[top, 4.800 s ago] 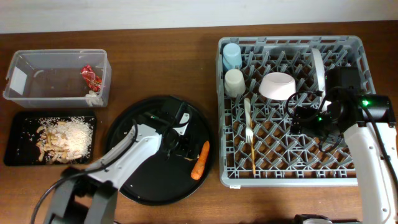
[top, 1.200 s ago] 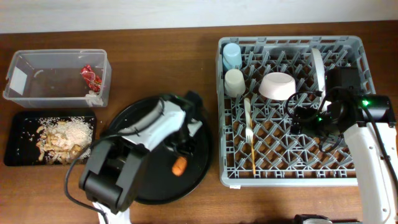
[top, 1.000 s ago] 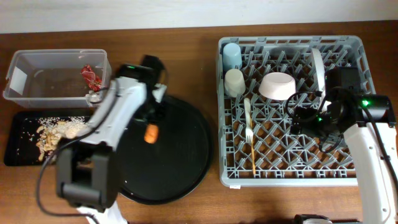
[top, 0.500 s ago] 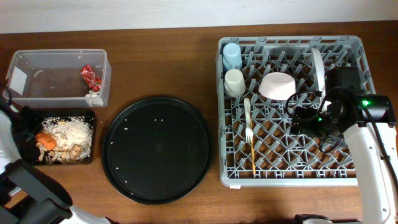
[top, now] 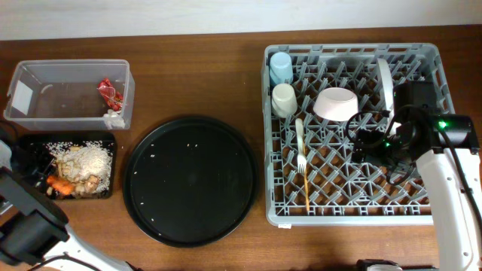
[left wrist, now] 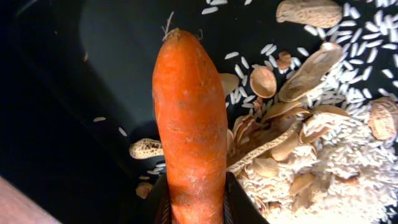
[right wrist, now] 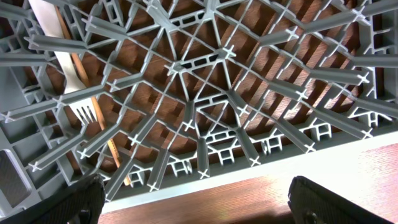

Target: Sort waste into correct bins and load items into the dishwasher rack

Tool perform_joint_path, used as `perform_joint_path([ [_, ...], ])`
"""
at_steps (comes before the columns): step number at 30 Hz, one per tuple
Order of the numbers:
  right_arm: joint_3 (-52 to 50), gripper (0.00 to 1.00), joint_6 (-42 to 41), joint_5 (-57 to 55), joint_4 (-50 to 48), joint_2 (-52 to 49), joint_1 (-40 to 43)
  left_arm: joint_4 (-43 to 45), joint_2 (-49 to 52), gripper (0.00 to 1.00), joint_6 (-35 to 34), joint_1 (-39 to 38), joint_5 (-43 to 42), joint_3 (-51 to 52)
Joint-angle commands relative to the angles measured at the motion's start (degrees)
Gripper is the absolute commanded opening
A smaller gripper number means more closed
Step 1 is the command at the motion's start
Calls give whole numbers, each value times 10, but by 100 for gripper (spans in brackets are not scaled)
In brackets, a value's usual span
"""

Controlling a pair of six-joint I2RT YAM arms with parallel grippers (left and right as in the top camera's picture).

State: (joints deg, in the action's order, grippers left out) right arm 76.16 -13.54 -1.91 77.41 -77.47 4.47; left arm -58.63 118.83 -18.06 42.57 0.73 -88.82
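Note:
My left gripper (left wrist: 194, 202) is shut on the orange carrot (left wrist: 189, 124), which hangs over the shallow black tray (left wrist: 93, 74) just left of the beige food scraps (left wrist: 323, 155). From overhead the carrot (top: 58, 182) sits over the tray's (top: 30, 141) lower left. The clear box (top: 68, 75) holds a red wrapper (top: 110, 92) and a white scrap (top: 113, 117). The grey rack (top: 354, 218) carries a blue cup (top: 281, 67), cream cup (top: 284, 98), bowl (top: 336, 104), plate (top: 385, 84), fork (top: 300, 143) and chopstick (top: 306, 192). My right gripper (top: 367, 145) is open and holds nothing above the rack's grid (right wrist: 205, 81).
A big round black tray (top: 190, 179) with a few rice grains lies between the bins and the rack. The table's front edge shows below the rack in the right wrist view, with the fork (right wrist: 78, 93) and chopstick (right wrist: 109, 146) at left.
My left arm has swung left from the round tray to the shallow black tray, carrying the carrot. The right arm has not moved.

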Motion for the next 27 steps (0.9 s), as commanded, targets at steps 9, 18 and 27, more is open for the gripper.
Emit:
perform_joint_path([
  [9,-2,97,-2,-2,2,2,4,-86,9,44,-15,-1,-33,-99],
  [18,-2,99,3,56,-14,-16,4,-131,-129,44,13,-249,-33,-128],
  [27,-3,99,71,116,14,-34,5,-326,-160,62,91,-575,-29,-121],
])
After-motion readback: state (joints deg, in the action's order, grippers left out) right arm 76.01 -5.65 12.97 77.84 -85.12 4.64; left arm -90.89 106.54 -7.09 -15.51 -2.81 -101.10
